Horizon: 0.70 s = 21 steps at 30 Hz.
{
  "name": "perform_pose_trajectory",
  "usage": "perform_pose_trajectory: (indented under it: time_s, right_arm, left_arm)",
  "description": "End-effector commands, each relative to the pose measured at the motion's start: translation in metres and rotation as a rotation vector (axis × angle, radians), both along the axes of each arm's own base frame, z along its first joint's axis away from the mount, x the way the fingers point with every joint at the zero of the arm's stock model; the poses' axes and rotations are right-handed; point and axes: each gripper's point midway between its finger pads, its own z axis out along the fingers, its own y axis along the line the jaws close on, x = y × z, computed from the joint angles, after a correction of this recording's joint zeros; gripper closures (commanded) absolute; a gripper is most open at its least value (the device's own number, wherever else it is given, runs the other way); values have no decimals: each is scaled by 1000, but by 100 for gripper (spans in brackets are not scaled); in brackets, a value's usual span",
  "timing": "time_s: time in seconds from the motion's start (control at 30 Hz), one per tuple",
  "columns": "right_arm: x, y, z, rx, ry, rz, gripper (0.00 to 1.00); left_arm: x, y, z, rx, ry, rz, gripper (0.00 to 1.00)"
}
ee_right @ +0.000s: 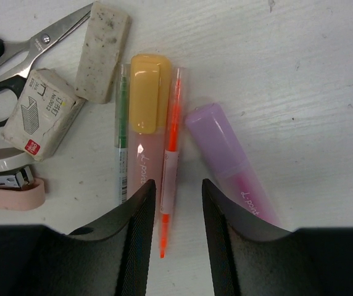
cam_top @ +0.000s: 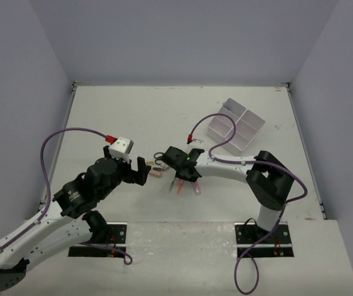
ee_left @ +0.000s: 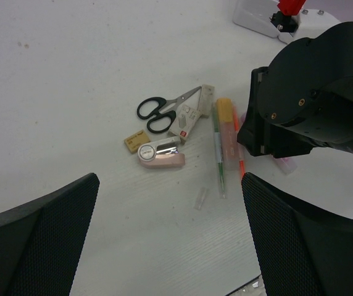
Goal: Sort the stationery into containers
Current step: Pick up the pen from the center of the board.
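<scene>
Your right gripper (ee_right: 175,188) hangs open astride the thin orange pen (ee_right: 171,132), which lies between the yellow-capped marker (ee_right: 144,123) and the purple marker (ee_right: 226,154); pinch it alone, lift, then carry it to the divided white box (cam_top: 235,126).

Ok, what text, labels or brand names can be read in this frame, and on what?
"L.point": on the purple plastic highlighter.
"L.point", apparently: on the yellow-capped pink plastic highlighter.
Print and red mark on the small white cardboard staple box: too small to read.
Silver label on the pink stapler: blurred, unreadable.
</scene>
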Motion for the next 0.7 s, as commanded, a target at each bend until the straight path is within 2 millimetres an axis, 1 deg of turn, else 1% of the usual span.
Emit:
perform_pose_trajectory:
  time_s: [0.0,0.07,0.13,0.37,0.47,0.67]
  right_arm:
    - [9,0,-5,12,-17,-31,63]
    - [10,0,-5,12,-15,-32,66]
    - [11,0,-5,16,-16,-27,67]
    - [10,0,-11,5,-4,-21,67]
    - [8,3,-19,3,17,-13,67]
    - [6,4,-21,10,24,-4,69]
  left_arm:
    - [4,-1,1,9,-19,4,0]
    - [4,-2,0,10,-18,4,0]
    - [4,-1,0,10,-18,5,0]
    - [4,-1,-1,13,-16,4,0]
    - [4,-2,-1,13,-15,3,0]
    - [4,-3,-2,14,-12,-1,0]
